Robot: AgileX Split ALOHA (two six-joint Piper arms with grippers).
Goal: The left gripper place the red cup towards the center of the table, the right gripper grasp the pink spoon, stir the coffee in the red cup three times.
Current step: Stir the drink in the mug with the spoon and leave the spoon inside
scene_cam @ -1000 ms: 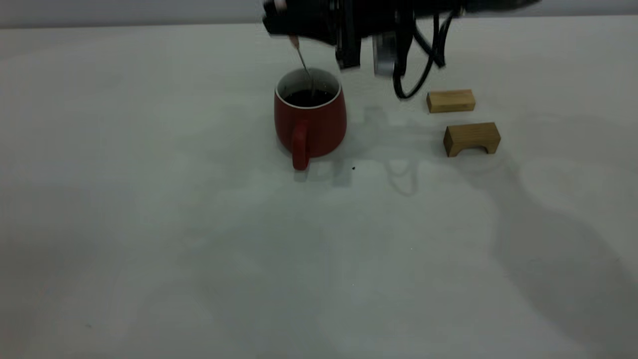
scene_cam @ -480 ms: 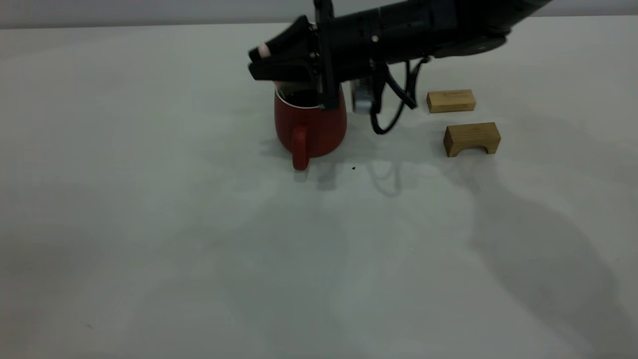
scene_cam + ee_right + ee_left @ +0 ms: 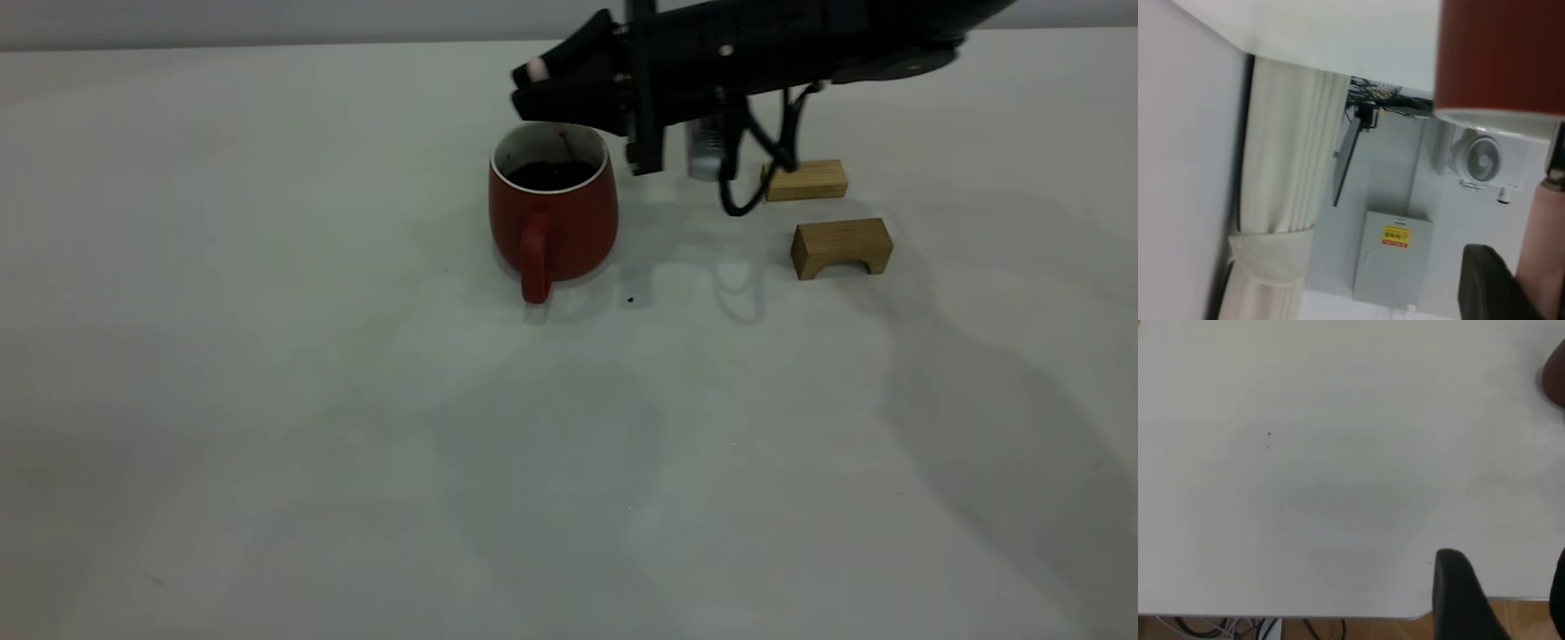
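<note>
One red cup (image 3: pixel 553 213) sits on the table (image 3: pixel 267 400) a little above the middle of the exterior frame, just left of centre, its single loop handle turned toward the camera. Inside there's coffee (image 3: pixel 551 173), dark and flat, well below the white rim.

The right gripper (image 3: pixel 533 89) comes in from the upper right of the frame, black arm stretched nearly level, its tip hanging just above the cup's far rim. Its fingers are pinched together on the pink spoon (image 3: pixel 537 69) — only the rounded pink end of the handle pokes out at the tip. I can't tell where the spoon's bowl is from this angle; there's a thin dark mark against the cup's inner wall, but it's too small to call. In the right wrist view the pink handle (image 3: pixel 1541 250) shows at the lower right edge, with the cup's red wall (image 3: pixel 1501 53) filling the upper right corner.

Two tan wooden blocks (image 3: pixel 805 180) at the right of the exterior frame: one plain bar behind, partly crossed by a dangling black cable (image 3: pixel 742 200), and one arch-shaped block (image 3: pixel 841 247) nearer the camera. They're apart from each other and well clear of the cup.

The left gripper (image 3: pixel 1501 600) only shows in its own wrist view — two dark fingers at the lower right over bare table, with a sliver of red cup at the right edge. Its fingers look spread apart, holding nothing.
</note>
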